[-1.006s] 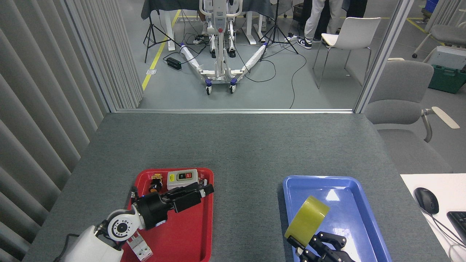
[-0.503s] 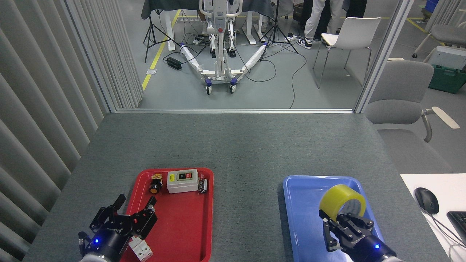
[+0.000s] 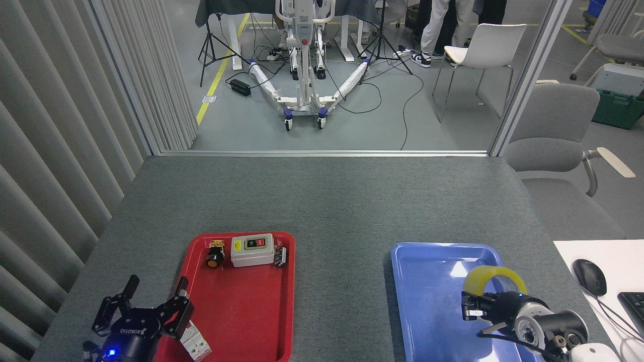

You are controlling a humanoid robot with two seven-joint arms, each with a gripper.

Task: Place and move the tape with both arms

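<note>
The tape (image 3: 484,274), a yellow translucent roll, stands on edge over the right part of the blue tray (image 3: 427,301). My right gripper (image 3: 477,305) comes in from the lower right and is shut on the roll's near side, hiding its lower half. My left gripper (image 3: 156,296) is at the bottom left, just off the left edge of the red tray (image 3: 246,317). Its black fingers (image 3: 182,287) are spread open and point away from me with nothing between them.
At the back of the red tray sit a grey switch box (image 3: 251,249), a small yellow-black button (image 3: 215,254) and a black part (image 3: 280,255); a white breaker block (image 3: 195,342) lies at its front left. A mouse (image 3: 588,276) and a keyboard (image 3: 635,307) lie at the right.
My left arm has pulled back off the red tray to the bottom left and now points forward, open. My right gripper has carried the tape rightwards across the blue tray, turning as it went.
</note>
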